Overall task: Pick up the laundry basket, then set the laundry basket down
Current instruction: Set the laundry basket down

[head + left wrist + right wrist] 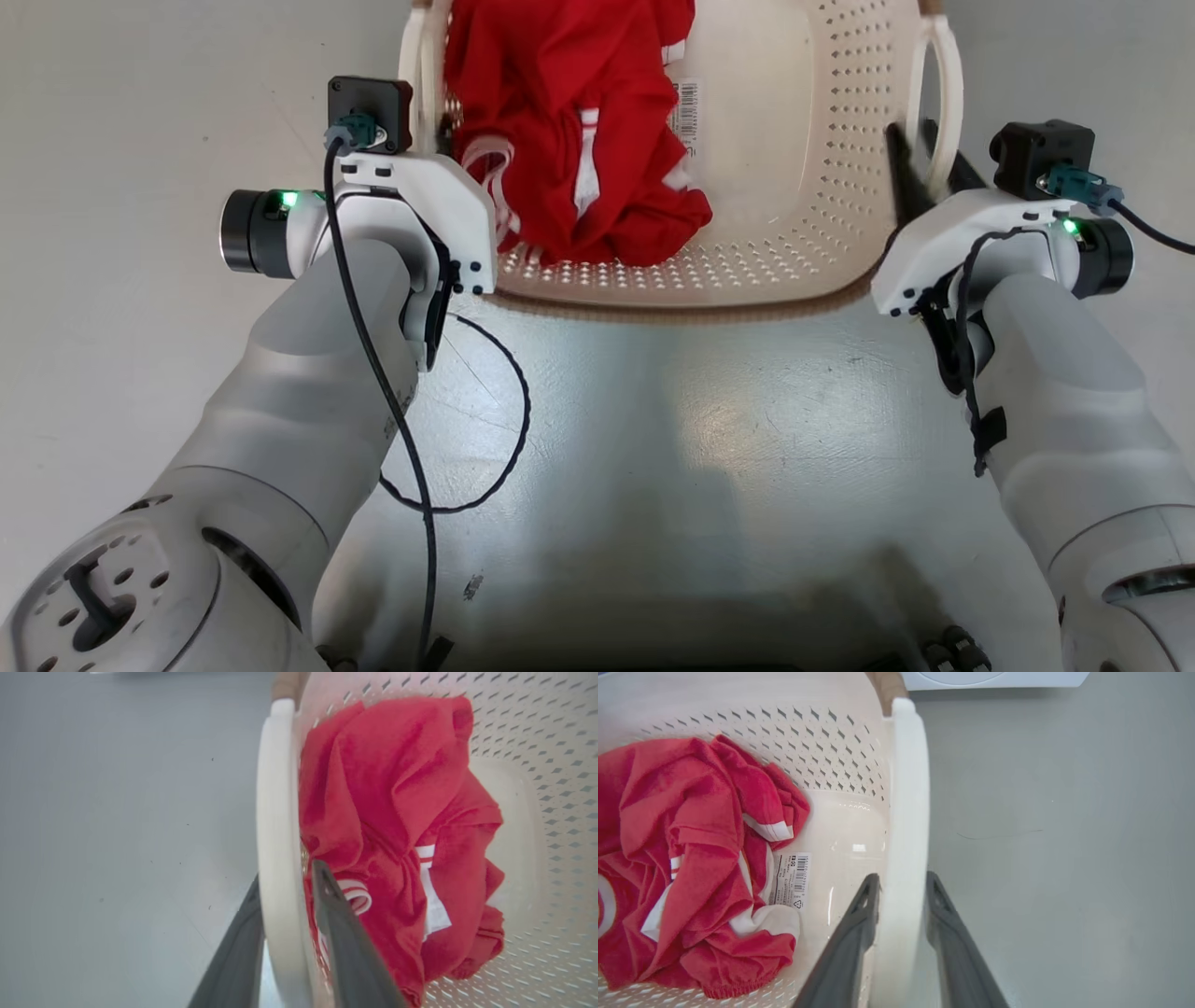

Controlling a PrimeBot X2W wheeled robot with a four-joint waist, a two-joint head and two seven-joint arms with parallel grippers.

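1. The laundry basket point(794, 233) is seen at the top centre of the head view, on the pale floor point(121, 392), with its brown rim toward the bottom of the frame.
2. A crumpled red garment point(579, 121) with white stripes is heaped in the left half of the basket, and a barcode label point(791, 879) is stuck to the bare bottom beside it.
3. At the bottom middle of the left wrist view, the left gripper point(287, 875) is set astride the left loop handle point(275, 826). Its jaws are parted slightly wider than the handle, a thin gap is seen at the outer finger, and nothing is clamped.
4. At the bottom middle of the right wrist view, the right gripper point(901, 877) is likewise set astride the right loop handle point(908, 802). Its jaws are slightly parted, with a sliver of space on the outer side.
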